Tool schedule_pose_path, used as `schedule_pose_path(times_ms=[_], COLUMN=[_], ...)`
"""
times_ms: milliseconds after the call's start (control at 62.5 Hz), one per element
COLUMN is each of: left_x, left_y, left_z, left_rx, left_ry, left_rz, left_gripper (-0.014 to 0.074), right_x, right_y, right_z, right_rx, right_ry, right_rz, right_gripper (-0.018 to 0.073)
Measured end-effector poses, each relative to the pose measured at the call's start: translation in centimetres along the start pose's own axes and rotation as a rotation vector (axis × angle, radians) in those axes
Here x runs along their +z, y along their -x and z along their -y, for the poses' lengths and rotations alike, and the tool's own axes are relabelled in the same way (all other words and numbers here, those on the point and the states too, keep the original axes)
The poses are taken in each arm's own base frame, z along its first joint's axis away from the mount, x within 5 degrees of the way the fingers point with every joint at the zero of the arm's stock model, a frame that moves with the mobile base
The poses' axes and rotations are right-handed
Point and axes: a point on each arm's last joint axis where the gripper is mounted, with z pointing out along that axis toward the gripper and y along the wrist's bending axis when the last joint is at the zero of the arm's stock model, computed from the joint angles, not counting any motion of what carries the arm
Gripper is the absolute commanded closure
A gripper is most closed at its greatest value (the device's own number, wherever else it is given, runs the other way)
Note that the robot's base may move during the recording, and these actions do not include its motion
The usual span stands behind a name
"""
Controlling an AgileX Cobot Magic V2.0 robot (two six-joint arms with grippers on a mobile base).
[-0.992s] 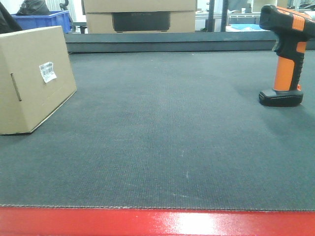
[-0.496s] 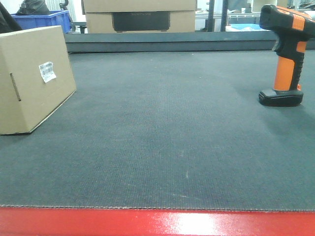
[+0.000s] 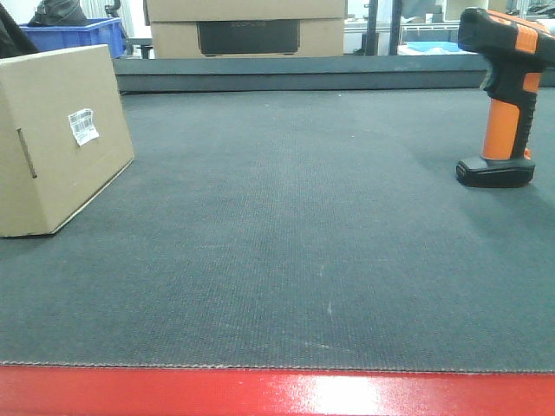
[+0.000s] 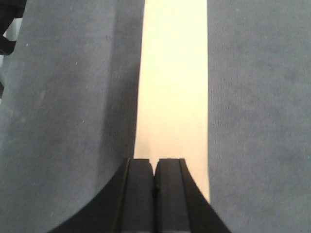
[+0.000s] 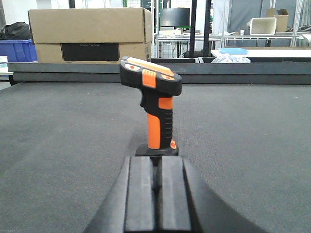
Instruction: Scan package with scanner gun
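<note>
The package (image 3: 61, 139), a tan cardboard box with a small white barcode label (image 3: 84, 126) on its side, stands at the left of the dark mat. From above, in the left wrist view, it shows as a pale tan strip (image 4: 172, 82), and my left gripper (image 4: 155, 162) hangs shut over its near end with nothing held. The scanner gun (image 3: 503, 95) stands upright on its flat black base at the right, orange handle under a black and orange head. My right gripper (image 5: 155, 160) is shut and empty just short of the scanner gun's (image 5: 155, 97) base. Neither gripper shows in the front view.
A larger cardboard box with a dark panel (image 3: 247, 30) sits behind the mat's raised back ledge (image 3: 295, 74), with a blue bin (image 3: 74, 35) to its left. A red edge (image 3: 277, 394) runs along the mat's near side. Shelving and tables stand far back.
</note>
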Motion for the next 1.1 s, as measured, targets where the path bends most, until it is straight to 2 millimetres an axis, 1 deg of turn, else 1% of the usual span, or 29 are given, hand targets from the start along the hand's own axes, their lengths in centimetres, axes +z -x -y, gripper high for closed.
schedule_pose_path(times_ms=[80,144,208,384,432,480,544,704,864,944,992,1104], left_x=[0.6,1.1,1.6,2.3,2.5,2.7,3.2,5.1,7.1,8.0,8.4,8.5], left_y=[0.2,0.2,0.0,-0.1,-0.1,-0.1,-0.2,-0.5,-0.9,-1.2,-1.3,-1.4], left_z=[0.5,1.1,1.5,1.7,1.8,1.8,1.8,1.9,0.9,0.7,0.7,0.9], left_rx=[0.008,0.02,0.028,0.0,-0.007,-0.013,-0.016,-0.016,-0.037,-0.021,-0.007,0.007], left_ry=[-0.009,-0.017,-0.021,-0.023,-0.022,-0.021,-0.019,-0.005,0.018,-0.002,-0.014,-0.032], left_rz=[-0.012,-0.026,-0.044,-0.064,-0.068,-0.075,-0.085,-0.142,-0.218,-0.257,-0.273,-0.28], left_gripper=[0.0703,0.0648,0.0538,0.0146,0.0071,0.002,-0.0002,0.0023,0.0026,0.0026,0.0026,0.0026], right_x=[0.0,0.0,0.0,0.0,0.0,0.0,0.0,0.0,0.0,0.0,0.0,0.0], right_y=[0.0,0.0,0.0,0.0,0.0,0.0,0.0,0.0,0.0,0.0,0.0,0.0], right_z=[0.0,0.0,0.0,0.0,0.0,0.0,0.0,0.0,0.0,0.0,0.0,0.0], right_rx=[0.0,0.0,0.0,0.0,0.0,0.0,0.0,0.0,0.0,0.0,0.0,0.0], right_ry=[0.0,0.0,0.0,0.0,0.0,0.0,0.0,0.0,0.0,0.0,0.0,0.0], right_rz=[0.0,0.0,0.0,0.0,0.0,0.0,0.0,0.0,0.0,0.0,0.0,0.0], right_gripper=[0.0727,0.0727,0.0727,0.0727,0.0727,0.0727,0.0727,0.0727,0.0727,0.0727,0.0727,0.0727])
